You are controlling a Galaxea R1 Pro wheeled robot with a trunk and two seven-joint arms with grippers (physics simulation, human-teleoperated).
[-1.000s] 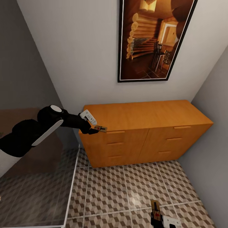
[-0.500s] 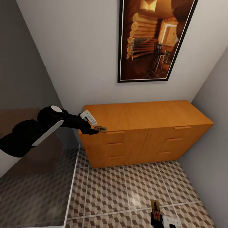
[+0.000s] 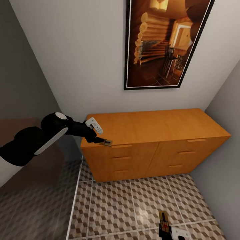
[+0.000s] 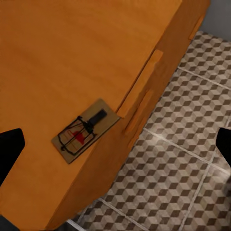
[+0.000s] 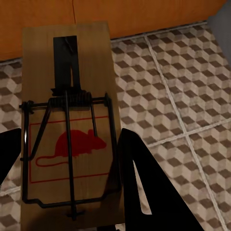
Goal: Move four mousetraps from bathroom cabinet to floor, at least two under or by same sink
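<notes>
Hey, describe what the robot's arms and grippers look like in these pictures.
The left arm is glossy black with a long white panel and a white round cap at a joint. A small white block sits just behind the black left gripper. The right gripper is black too, with a white block beside it. Its fingers are plain black wedges.

I am looking at the wide orange-brown wooden cabinet (image 3: pixel 156 133), its smooth top showing a soft satin sheen. On that top, by its front edge, a small flat mousetrap of pale matt wood (image 4: pixel 85 131) is carrying thin dark wire and a red printed mark. Below the cabinet, the cube-patterned brown and beige floor tiles (image 3: pixel 133 206) are looking glazed, catching a pale glare. My right gripper (image 5: pixel 65 166), matt black, is holding a second matt wooden mousetrap with dark metal wire (image 5: pixel 70 115).
</notes>
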